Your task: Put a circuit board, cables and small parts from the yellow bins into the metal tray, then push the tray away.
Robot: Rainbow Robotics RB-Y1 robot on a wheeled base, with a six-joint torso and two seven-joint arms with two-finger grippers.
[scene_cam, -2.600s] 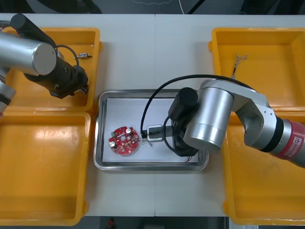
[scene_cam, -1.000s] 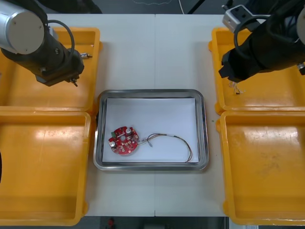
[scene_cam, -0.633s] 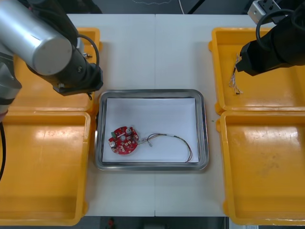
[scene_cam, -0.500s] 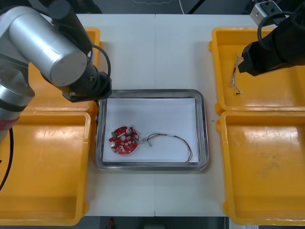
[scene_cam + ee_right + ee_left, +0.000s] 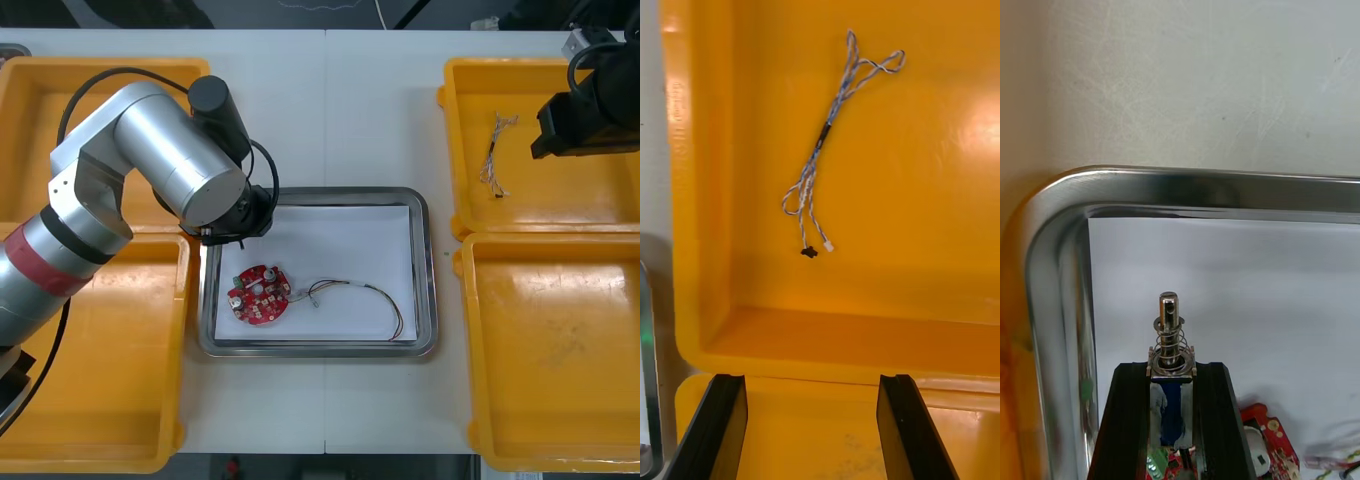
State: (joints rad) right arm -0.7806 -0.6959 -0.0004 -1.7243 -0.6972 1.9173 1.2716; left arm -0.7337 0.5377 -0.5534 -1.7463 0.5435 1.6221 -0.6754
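Observation:
My left gripper [image 5: 1172,409] is shut on a small metal part [image 5: 1169,330] with a spring and a blue body, held above the white inside of the metal tray [image 5: 1210,180] near its far left corner. The left arm [image 5: 190,170] reaches over that corner. In the tray [image 5: 427,270] lie a round red circuit board [image 5: 259,295] and a thin dark cable [image 5: 365,295]. My right gripper [image 5: 812,427] stands open with nothing in it over the far right yellow bin [image 5: 707,225]. Beyond its fingers lies a twisted blue and white cable [image 5: 824,135]. The right arm [image 5: 590,115] hangs just right of that cable [image 5: 495,150].
Two yellow bins flank the tray on each side: far left [image 5: 40,130], near left [image 5: 90,350], far right [image 5: 600,190] and near right [image 5: 550,350]. Bare table runs beyond the tray's far edge [image 5: 325,110].
My left arm has swung from the far left bin to the tray's far left corner, carrying the small metal part. The right arm has drifted right over the far right bin, uncovering the cable.

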